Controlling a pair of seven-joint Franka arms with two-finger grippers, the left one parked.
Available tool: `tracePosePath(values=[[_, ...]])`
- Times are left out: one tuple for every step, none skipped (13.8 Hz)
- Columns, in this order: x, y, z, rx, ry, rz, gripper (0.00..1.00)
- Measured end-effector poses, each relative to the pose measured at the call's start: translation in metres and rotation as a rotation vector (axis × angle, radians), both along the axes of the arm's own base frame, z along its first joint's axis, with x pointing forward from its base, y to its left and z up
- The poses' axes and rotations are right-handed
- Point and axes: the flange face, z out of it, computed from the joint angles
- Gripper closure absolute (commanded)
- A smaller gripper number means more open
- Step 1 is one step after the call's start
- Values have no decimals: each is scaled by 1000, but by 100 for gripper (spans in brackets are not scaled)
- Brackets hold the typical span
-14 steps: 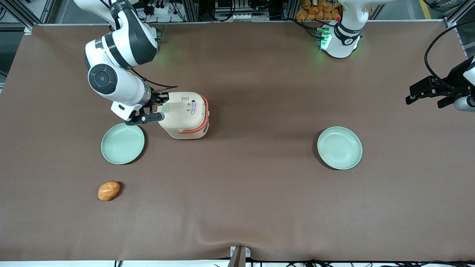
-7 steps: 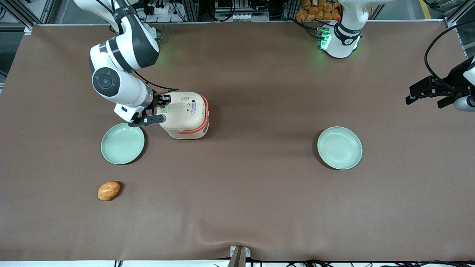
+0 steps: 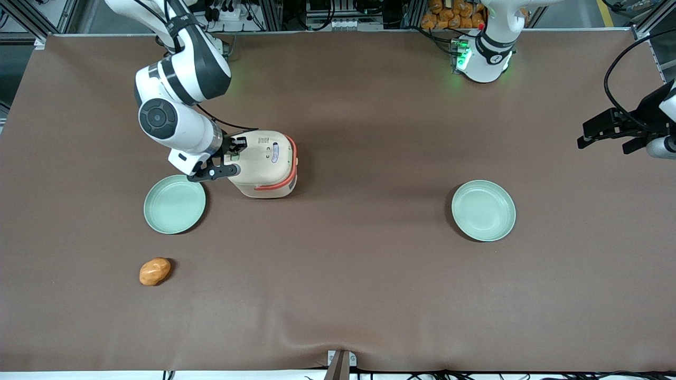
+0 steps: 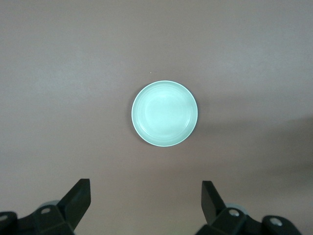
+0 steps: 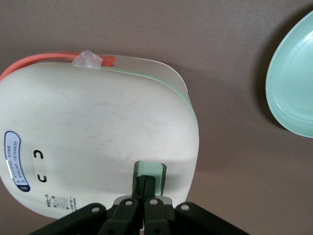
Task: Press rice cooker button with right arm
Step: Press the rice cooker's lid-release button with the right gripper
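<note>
The cream rice cooker (image 3: 266, 163) with an orange handle stands on the brown table. Its pale green button (image 5: 151, 170) sits at the lid's edge facing the working arm's end of the table. The right arm (image 3: 174, 100) reaches down over that edge. My gripper (image 5: 145, 181) is shut, its two fingertips pressed together and resting on the button. In the front view the gripper (image 3: 235, 150) covers most of the button.
A pale green plate (image 3: 175, 204) lies beside the cooker, nearer the front camera, and shows in the right wrist view (image 5: 293, 88). An orange potato-like lump (image 3: 155, 271) lies nearer still. A second green plate (image 3: 483, 210) lies toward the parked arm's end.
The right arm has shifted only slightly toward the cooker, and the shut gripper is still at the lid's edge over the button. The cooker has not moved.
</note>
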Motion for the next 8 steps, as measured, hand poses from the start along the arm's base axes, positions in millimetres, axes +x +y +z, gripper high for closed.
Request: tracePosePath(values=[[0, 0, 0, 0, 0, 1, 96], [0, 0, 0, 0, 0, 1, 96], [0, 0, 0, 0, 0, 1, 97], [0, 0, 0, 0, 0, 1, 98], [-1, 0, -1, 0, 0, 1, 98], [0, 0, -1, 0, -1, 0, 98], [0, 0, -2, 0, -2, 0, 98], [0, 0, -2, 1, -4, -1, 98]])
